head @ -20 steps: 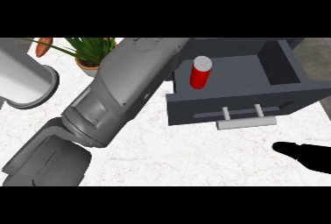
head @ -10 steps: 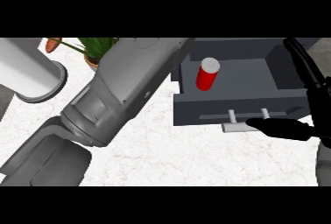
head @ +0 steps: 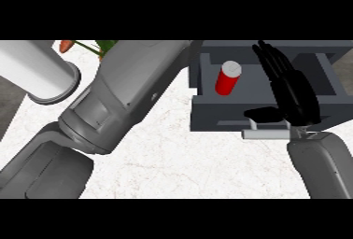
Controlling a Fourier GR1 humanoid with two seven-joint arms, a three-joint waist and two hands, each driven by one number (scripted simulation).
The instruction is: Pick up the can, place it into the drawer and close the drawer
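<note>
- Your counter [head: 179,163] carries the open drawer [head: 207,109], front facing you.
- Your right hand [head: 293,91], fingers straight, sits at the drawer's handle [head: 265,134]; the left hand is hidden.
- The can [head: 228,78] stands upright inside, left of it.

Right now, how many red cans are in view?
1. The red can stands upright inside the open grey drawer, left of the right hand. That hand covers part of the drawer, so another could be hidden.
</note>
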